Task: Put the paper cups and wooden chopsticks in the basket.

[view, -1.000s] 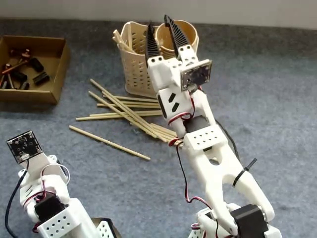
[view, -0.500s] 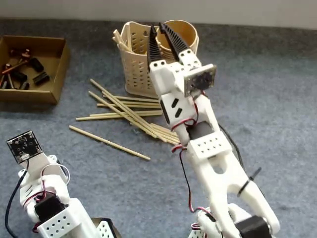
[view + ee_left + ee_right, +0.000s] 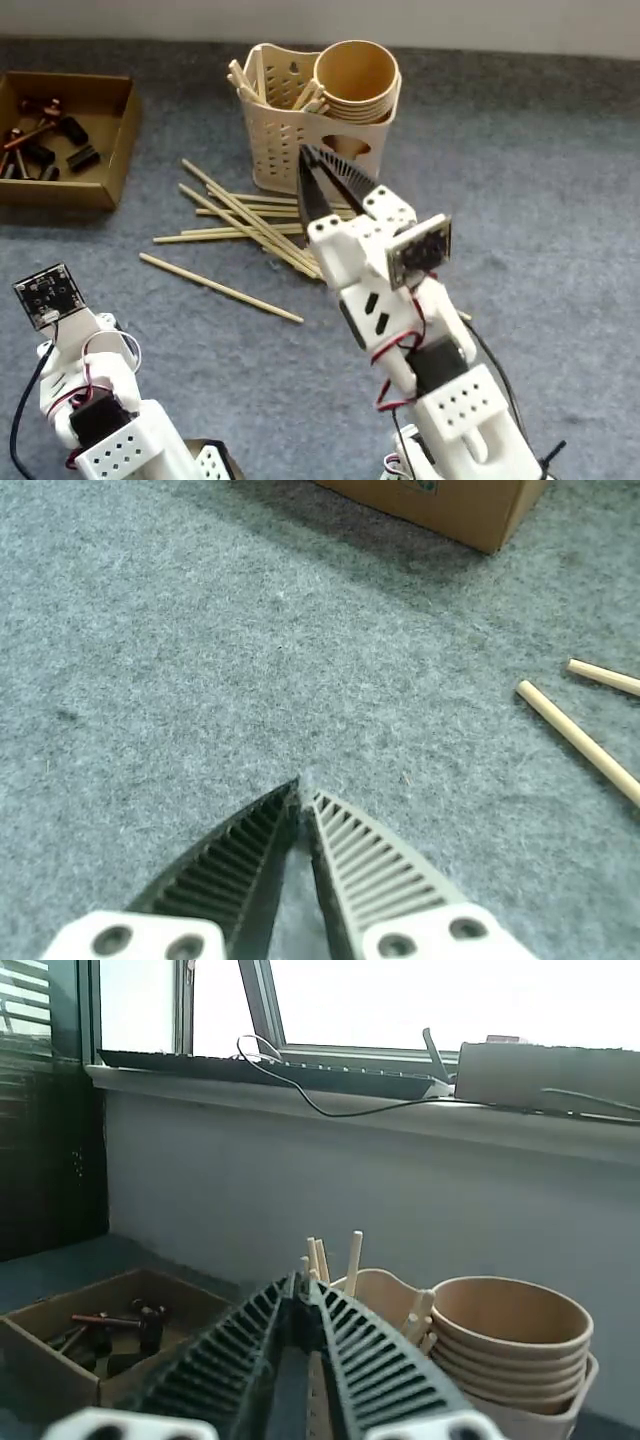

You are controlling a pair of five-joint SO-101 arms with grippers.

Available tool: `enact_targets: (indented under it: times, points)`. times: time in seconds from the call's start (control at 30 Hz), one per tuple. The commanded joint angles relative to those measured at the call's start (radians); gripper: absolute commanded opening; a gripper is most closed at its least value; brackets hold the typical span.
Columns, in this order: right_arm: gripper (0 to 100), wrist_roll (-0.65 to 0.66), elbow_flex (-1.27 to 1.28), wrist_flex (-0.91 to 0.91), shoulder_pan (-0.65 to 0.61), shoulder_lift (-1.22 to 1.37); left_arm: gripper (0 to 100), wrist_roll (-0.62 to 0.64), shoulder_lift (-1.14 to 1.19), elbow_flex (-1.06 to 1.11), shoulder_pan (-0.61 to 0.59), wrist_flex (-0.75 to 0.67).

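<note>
A cream slotted basket (image 3: 272, 135) stands at the back of the grey carpet, holding a stack of paper cups (image 3: 357, 75) and a few wooden chopsticks (image 3: 243, 78). Several more chopsticks (image 3: 245, 222) lie scattered on the carpet in front of it. My right gripper (image 3: 305, 152) hangs shut and empty just in front of the basket, above those chopsticks. In the right wrist view the gripper (image 3: 302, 1282) points at the basket (image 3: 375, 1295) and cups (image 3: 510, 1335). My left gripper (image 3: 301, 787) is shut and empty, low over bare carpet, with two chopstick ends (image 3: 575, 735) off to one side.
A brown cardboard box (image 3: 112, 150) with small dark parts sits at the far left; it also shows in the left wrist view (image 3: 450, 505) and the right wrist view (image 3: 40, 1355). The left arm's body (image 3: 90, 400) stands at the near left corner.
The right arm has drawn back from over the basket and cups toward the near side and dropped lower. Its fingers, slightly apart a second ago, have closed. The left arm has not moved.
</note>
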Motion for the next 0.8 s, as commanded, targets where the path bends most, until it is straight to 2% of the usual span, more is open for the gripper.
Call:
enact_targets:
  times: [0.0,0.43,0.77]
  points:
    - [0.5,-0.002,0.062,0.107,-0.001,-0.154,0,-0.006,-0.001,0.019,-0.013,0.003]
    - [0.6,-0.008,0.36,0.478,0.151,-0.68,0,-0.006,0.001,0.019,-0.013,0.003]
    - [0.6,-0.008,0.392,0.677,0.312,-0.677,0,-0.006,0.001,0.019,-0.013,0.003]
